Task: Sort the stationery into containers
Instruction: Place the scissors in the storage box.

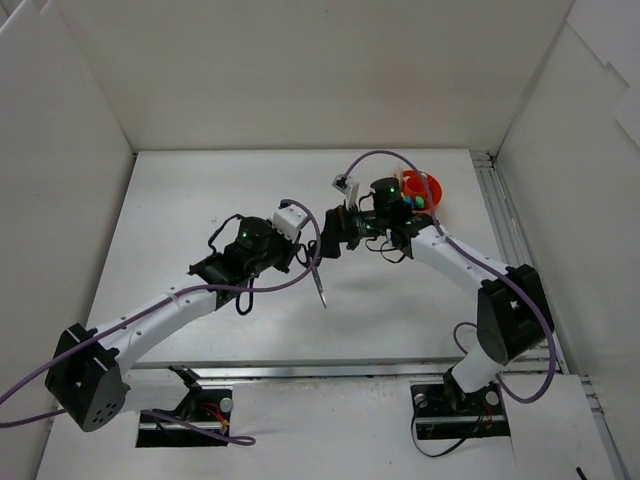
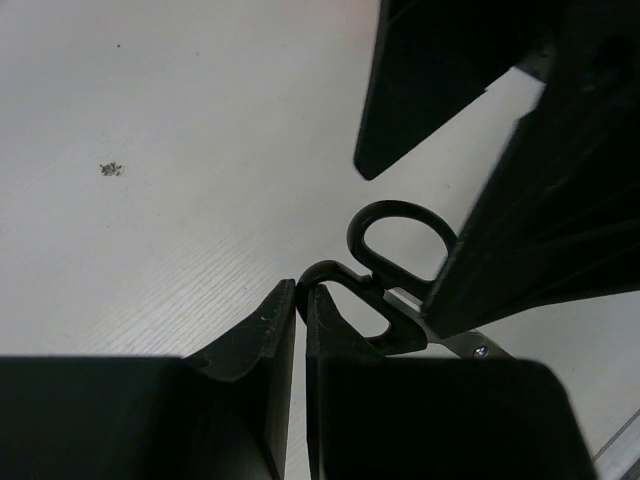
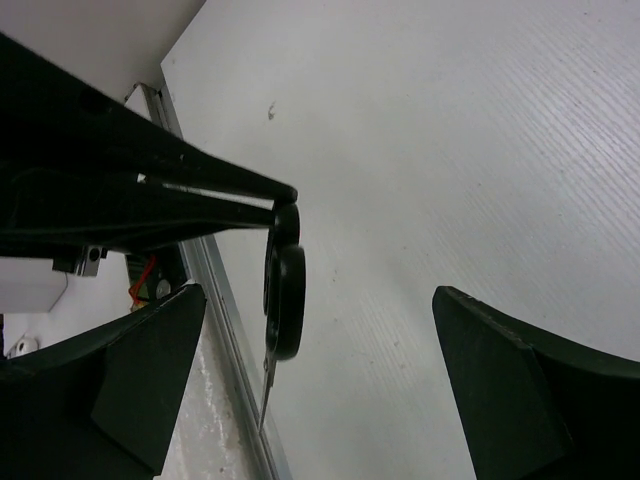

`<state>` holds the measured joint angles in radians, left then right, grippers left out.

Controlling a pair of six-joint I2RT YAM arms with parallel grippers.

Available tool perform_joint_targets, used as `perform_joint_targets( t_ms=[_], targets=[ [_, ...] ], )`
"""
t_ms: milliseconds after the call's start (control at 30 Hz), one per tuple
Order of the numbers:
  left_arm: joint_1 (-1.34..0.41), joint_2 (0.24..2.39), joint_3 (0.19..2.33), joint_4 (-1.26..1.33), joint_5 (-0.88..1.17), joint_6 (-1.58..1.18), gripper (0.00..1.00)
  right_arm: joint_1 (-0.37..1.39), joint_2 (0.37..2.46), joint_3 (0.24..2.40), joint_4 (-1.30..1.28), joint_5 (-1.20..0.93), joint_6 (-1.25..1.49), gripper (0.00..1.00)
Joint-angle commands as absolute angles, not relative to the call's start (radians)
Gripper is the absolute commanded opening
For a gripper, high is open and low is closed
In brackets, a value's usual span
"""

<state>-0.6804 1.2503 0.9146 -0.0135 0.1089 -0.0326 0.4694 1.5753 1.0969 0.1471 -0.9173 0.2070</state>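
Observation:
The black-handled scissors [image 1: 320, 287] hang blade-down over the middle of the table, held by one handle loop in my left gripper [image 1: 312, 252]. In the left wrist view that gripper [image 2: 301, 290] is shut on the thin loop, and the second loop [image 2: 395, 207] stands just above it. My right gripper [image 1: 335, 235] faces it from the right, open. In the right wrist view the scissors handles [image 3: 289, 300] sit between the wide-apart jaws of the right gripper [image 3: 318, 292], nearer the left finger and touching neither. The orange cup [image 1: 432, 187] stands behind the right arm with highlighter ends showing inside.
White walls enclose the table on three sides. A metal rail [image 1: 500, 215] runs along the table's right edge. The right arm's wrist and purple cable [image 1: 375, 155] pass close to the cup.

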Motion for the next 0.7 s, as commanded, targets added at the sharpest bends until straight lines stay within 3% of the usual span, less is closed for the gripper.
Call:
perform_joint_targets(
  t_ms=[0,100,167,200,233,300,367,400,467,533,567,633,667],
  targets=[
    [-0.693,1.215,0.974,0.075,0.14,0.0,0.0,0.5,1.604,1.17,0.261,-0.931,0.245,0.94],
    [-0.693,1.216,0.976,0.072,0.137,0.0,0.0,0.526,1.646,1.204,0.253,-0.942,0.259,0.77],
    [-0.693,1.216,0.979,0.074,0.133,0.0,0.0,0.543,1.663,1.218,0.252,-0.945,0.264,0.6],
    [-0.693,1.215,0.982,0.074,0.133,0.035,0.0,0.549,1.664,1.221,0.252,-0.943,0.265,0.44],
    [-0.693,1.215,0.982,0.074,0.132,0.035,0.0,0.554,1.667,1.224,0.25,-0.943,0.268,0.36],
    [-0.703,1.213,0.983,0.075,0.123,0.038,0.0,0.558,1.674,1.23,0.227,-0.942,0.259,0.22],
    [-0.703,1.213,0.986,0.078,0.12,0.038,0.0,0.563,1.674,1.252,0.198,-0.93,0.238,0.16],
    [-0.703,1.21,0.986,0.081,0.12,0.04,0.0,0.566,1.672,1.256,0.164,-0.92,0.229,0.0],
    [-0.703,1.21,0.991,0.081,0.118,0.037,0.01,0.564,1.66,1.266,0.146,-0.881,0.213,0.0],
    [-0.703,1.203,0.999,0.074,0.117,0.032,0.14,0.563,1.649,1.264,0.138,-0.845,0.196,0.0],
    [-0.703,1.198,1.0,0.071,0.115,0.028,0.41,0.56,1.632,1.264,0.138,-0.835,0.189,0.0],
    [-0.703,1.174,0.996,0.069,0.11,0.023,0.56,0.543,1.617,1.266,0.133,-0.792,0.176,0.0],
    [-0.703,1.166,0.993,0.068,0.106,0.02,0.7,0.532,1.597,1.267,0.133,-0.775,0.173,0.0]
  ],
)
